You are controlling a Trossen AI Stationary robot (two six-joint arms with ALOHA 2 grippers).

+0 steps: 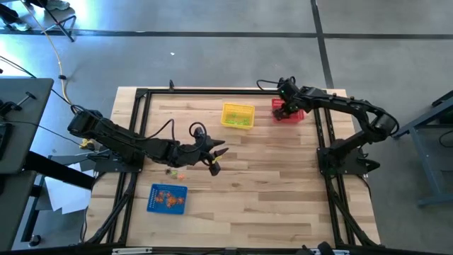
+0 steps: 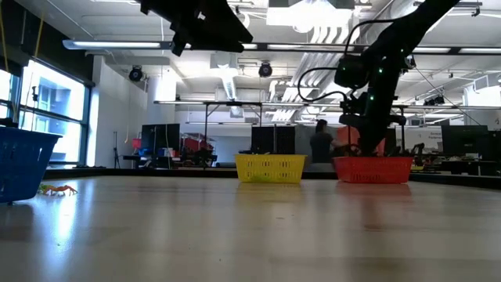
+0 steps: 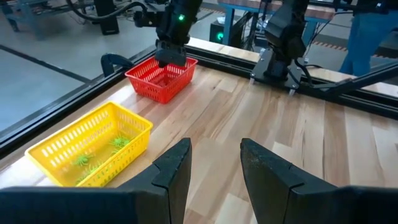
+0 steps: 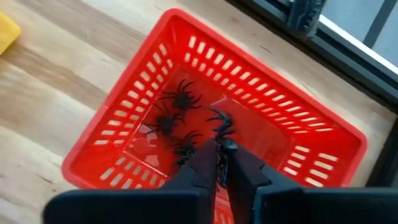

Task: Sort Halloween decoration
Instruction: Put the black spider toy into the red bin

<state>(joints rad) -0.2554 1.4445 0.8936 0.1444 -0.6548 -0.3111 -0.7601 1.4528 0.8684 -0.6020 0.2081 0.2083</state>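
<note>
Black spider trinkets (image 4: 177, 112) are lying in a loose cluster on the floor of the red basket (image 4: 292, 112), legs splayed; one more black spider (image 4: 219, 123) is sitting just at the tips of the right hand (image 4: 221, 163), whose fingers are standing nearly together. Light green trinkets (image 3: 102, 152) are resting inside the yellow basket (image 3: 59, 146). Orange trinkets (image 1: 168, 199) are filling the blue basket (image 1: 154, 190), while a few orange and green pieces (image 1: 174, 173) are lying loose on the desk (image 1: 269, 191) just beside that basket.
</note>
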